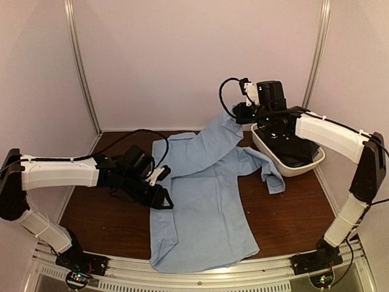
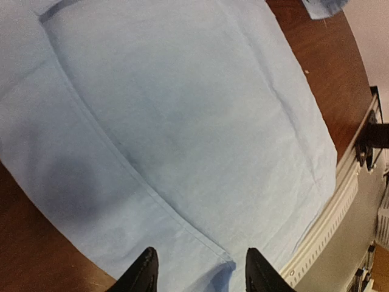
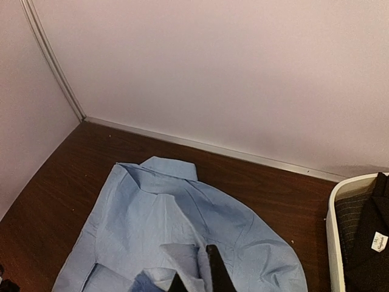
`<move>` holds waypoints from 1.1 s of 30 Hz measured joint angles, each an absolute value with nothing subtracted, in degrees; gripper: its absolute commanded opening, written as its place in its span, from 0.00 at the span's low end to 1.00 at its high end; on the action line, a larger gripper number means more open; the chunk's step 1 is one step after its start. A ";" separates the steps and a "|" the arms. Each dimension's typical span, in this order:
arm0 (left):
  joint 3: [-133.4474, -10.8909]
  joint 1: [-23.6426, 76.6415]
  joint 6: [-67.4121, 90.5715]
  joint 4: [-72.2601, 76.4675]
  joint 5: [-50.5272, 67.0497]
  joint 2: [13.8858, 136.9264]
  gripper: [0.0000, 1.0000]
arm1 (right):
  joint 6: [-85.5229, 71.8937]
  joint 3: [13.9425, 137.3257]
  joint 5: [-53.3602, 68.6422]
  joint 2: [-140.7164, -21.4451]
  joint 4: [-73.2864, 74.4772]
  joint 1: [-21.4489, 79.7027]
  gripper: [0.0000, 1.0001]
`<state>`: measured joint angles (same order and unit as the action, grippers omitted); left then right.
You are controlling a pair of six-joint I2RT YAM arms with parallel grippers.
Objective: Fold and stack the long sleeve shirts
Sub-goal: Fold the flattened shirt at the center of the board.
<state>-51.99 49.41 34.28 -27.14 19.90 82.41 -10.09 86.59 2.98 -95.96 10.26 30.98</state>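
At the shirt's left edge, the left fingers (image 1: 161,198) hovered low with a clear gap between them, released and gripping nothing. From the left wrist view these dark, tapered fingers (image 2: 144,274) stood on either side of a stitched seam without pinching the cloth.

The shirt (image 1: 206,207) was plain light blue, thin, soft woven cloth. It lay spread flat on the dark brown, wood-grained surface (image 1: 292,207), faintly creased, with its hem reaching the ribbed metal rail (image 1: 213,267) at the near edge. Up close the fabric (image 2: 182,121) looked matte and smooth, crossed by long straight seams. Its folded collar (image 3: 170,167) pointed toward the pale back wall (image 3: 213,73).

At the shirt's far right corner, the right fingers (image 1: 238,113) were clenched on one sleeve, which rose off the surface in a taut, slanted band. The right wrist view showed those black fingers (image 3: 214,271) pressed together with blue cloth bunched between them.

Just right of the shirt stood a white oval plastic tub (image 1: 292,167) with a smooth rounded rim, and the other sleeve's cuff lay beside it. Inside were dark garments (image 3: 364,237), one finely striped and another carrying a small white label.
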 measured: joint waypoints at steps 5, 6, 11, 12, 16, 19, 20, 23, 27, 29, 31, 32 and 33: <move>-56.03 42.57 36.82 -24.40 15.03 90.30 0.45 | -12.05 82.70 4.73 -95.37 9.32 31.00 0.00; -56.64 41.87 37.04 -23.51 14.57 91.72 0.44 | -12.36 81.76 5.13 -95.13 9.26 31.05 0.00; -63.79 39.09 37.34 -21.43 12.21 101.49 0.42 | -13.93 77.84 6.17 -94.28 8.73 31.73 0.00; -64.97 38.81 37.34 -20.91 11.94 102.98 0.42 | -14.15 77.43 6.22 -94.26 8.73 31.86 0.00; -70.28 37.26 37.41 -20.12 11.03 109.65 0.41 | -15.03 75.16 6.44 -94.26 7.86 32.86 0.00; -72.69 35.70 37.65 -20.12 9.93 113.49 0.41 | -15.22 73.80 6.48 -94.35 7.55 33.19 0.00; -73.01 35.11 37.78 -20.10 9.65 114.39 0.41 | -15.25 73.58 6.50 -94.52 7.42 33.30 0.00; -75.11 33.32 37.93 -20.01 9.10 115.92 0.41 | -15.42 73.54 7.07 -96.12 6.15 33.43 0.00; -79.68 31.31 37.58 -20.01 8.91 119.33 0.41 | -15.66 74.02 8.32 -100.49 4.56 33.43 0.00; -83.20 30.52 37.10 -19.97 8.67 121.82 0.41 | -15.86 75.22 8.99 -103.88 4.25 33.43 0.00; -86.76 29.85 36.56 -19.99 8.54 124.29 0.41 | -15.99 77.89 9.45 -108.49 4.43 33.43 0.00; -88.90 29.47 36.27 -20.16 8.51 125.71 0.41 | -16.08 79.53 9.58 -110.80 4.56 33.43 0.00; -90.80 29.15 35.90 -20.38 8.49 126.96 0.42 | -16.12 81.56 9.67 -113.36 4.78 33.43 0.00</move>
